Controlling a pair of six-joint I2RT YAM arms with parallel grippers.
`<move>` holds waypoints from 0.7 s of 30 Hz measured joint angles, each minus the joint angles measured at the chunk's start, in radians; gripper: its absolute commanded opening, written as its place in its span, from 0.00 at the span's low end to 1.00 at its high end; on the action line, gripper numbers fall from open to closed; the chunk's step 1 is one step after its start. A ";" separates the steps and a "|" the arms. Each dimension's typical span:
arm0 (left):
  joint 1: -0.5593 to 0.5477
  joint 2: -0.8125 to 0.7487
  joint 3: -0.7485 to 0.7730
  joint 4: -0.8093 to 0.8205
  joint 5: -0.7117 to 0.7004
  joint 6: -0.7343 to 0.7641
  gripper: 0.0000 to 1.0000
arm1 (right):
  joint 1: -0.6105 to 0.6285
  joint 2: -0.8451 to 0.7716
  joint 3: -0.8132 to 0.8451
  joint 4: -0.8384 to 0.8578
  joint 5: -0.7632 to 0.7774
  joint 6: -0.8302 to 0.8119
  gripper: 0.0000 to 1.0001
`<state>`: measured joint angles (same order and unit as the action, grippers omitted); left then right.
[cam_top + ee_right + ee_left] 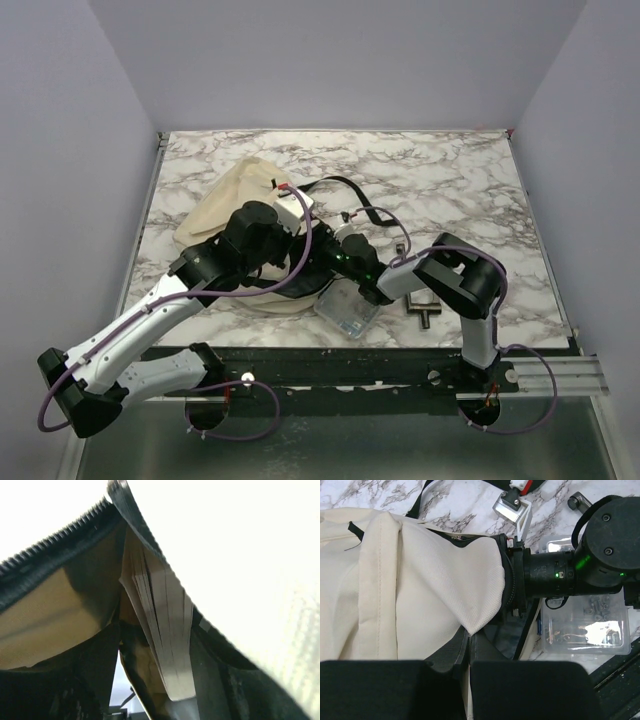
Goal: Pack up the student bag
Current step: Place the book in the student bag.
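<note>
The student bag (225, 205) is a cream fabric backpack lying at the left middle of the table, also seen in the left wrist view (395, 590). My left gripper (468, 647) is shut on a corner of the bag's flap and holds its mouth up. It sits over the bag in the top view (283, 215). My right arm (560, 572) reaches into that mouth, so its gripper is hidden from above. Inside the bag, my right gripper (160, 680) stands open around a stack of pages (170, 645) with a brown cover, with a gap showing beside the left finger (92, 675).
A clear plastic box (348, 310) of small parts lies just right of the bag's mouth, under the right arm (585, 625). A metal T-shaped piece (422, 310) lies near the right arm. A black strap lies behind.
</note>
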<state>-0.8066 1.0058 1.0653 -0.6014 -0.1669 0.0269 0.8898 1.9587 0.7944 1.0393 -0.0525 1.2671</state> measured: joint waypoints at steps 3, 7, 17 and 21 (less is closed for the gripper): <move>0.000 -0.023 -0.020 0.001 0.004 0.002 0.00 | -0.002 0.001 -0.018 0.031 0.042 -0.010 0.69; 0.000 -0.039 -0.060 0.008 0.015 0.011 0.00 | -0.002 -0.028 -0.066 0.028 0.054 -0.021 0.70; 0.001 -0.070 -0.106 0.037 0.032 0.015 0.00 | 0.025 0.007 -0.050 0.009 0.052 -0.040 0.32; 0.002 -0.070 -0.107 0.037 0.034 0.016 0.00 | 0.037 0.031 -0.039 0.012 0.054 -0.026 0.01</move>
<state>-0.8047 0.9356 0.9585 -0.5644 -0.1333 0.0425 0.9264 1.9896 0.7555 1.0512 0.0017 1.2411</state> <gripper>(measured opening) 0.010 0.215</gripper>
